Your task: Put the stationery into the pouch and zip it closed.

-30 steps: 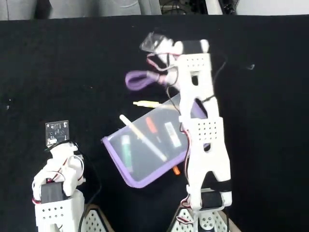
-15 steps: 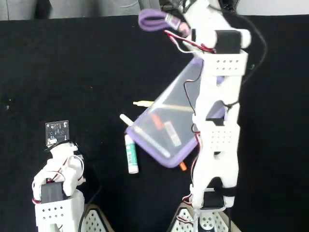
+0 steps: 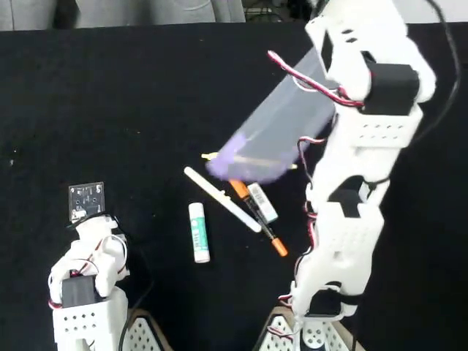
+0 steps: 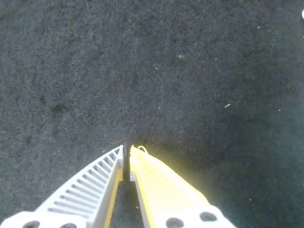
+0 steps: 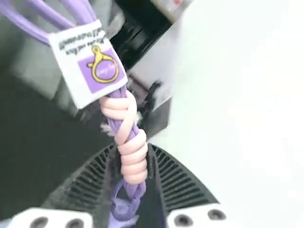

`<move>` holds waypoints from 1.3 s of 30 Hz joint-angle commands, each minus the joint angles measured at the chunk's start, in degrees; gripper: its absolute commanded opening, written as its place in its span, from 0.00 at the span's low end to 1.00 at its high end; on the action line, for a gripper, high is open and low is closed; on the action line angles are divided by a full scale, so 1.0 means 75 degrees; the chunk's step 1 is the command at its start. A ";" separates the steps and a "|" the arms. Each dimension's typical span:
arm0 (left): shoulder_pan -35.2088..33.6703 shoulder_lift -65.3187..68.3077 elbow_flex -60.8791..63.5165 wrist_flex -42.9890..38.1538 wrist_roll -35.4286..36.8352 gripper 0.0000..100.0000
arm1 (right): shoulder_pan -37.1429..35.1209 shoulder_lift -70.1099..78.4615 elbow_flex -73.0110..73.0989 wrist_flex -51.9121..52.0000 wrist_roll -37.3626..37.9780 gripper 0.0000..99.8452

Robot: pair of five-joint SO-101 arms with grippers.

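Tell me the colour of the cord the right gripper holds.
The cord is pale pink over purple; right wrist view.

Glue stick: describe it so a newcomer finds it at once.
On the black table, look beneath the lifted pouch at the loose stationery. The glue stick lies alone, left of the long white pen: short, thick, white with green print.
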 commanded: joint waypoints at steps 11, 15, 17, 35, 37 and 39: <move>-0.0064 -0.0035 0.0182 0.0035 -0.0012 0.03 | 0.0211 -0.0416 0.1729 -0.2590 -0.1043 0.01; -0.0064 -0.0035 0.0182 0.0035 -0.0012 0.03 | 0.0246 -0.0428 0.1823 -0.2227 -0.0809 0.01; -0.0064 -0.0035 0.0182 0.0035 -0.0012 0.03 | 0.0410 -0.0451 0.1823 -0.2145 -0.0645 0.01; -0.0064 -0.0035 0.0182 0.0035 -0.0012 0.03 | -0.0457 -0.0404 0.1893 -0.3669 -0.2086 0.01; -0.0064 -0.0035 0.0182 0.0035 -0.0012 0.03 | -0.0527 -0.0393 0.1940 -0.3868 -0.2497 0.01; -0.0064 -0.0035 0.0182 0.0035 -0.0012 0.03 | -0.0563 -0.0311 0.2174 -0.4196 -0.2755 0.01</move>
